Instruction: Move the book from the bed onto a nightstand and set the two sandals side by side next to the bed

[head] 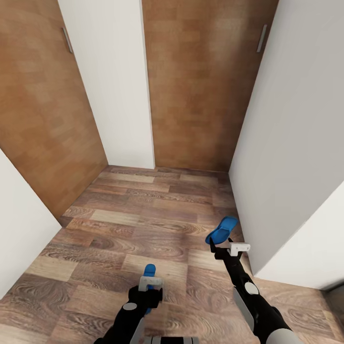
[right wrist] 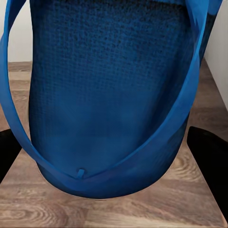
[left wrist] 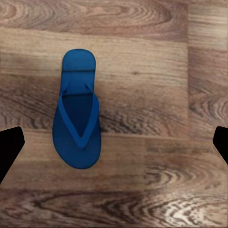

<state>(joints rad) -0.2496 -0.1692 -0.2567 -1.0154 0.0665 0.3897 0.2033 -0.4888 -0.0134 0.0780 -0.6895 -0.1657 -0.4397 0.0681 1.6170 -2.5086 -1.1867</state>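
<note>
The sandal step is in hand. The right gripper (head: 213,244) pinches one blue sandal (head: 222,229) clear of the wood-plank floor (head: 143,224), near the white wall (head: 296,143). The left gripper (head: 149,276) hangs spread over the other sandal (left wrist: 78,116), lying flat — not gripped. Next: lower the left gripper and close on it.

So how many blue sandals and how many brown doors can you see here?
Blue sandals: 2, one on the floor under the left gripper, one at the right gripper
Brown doors: 2, left door, middle door
Total: 4
</note>
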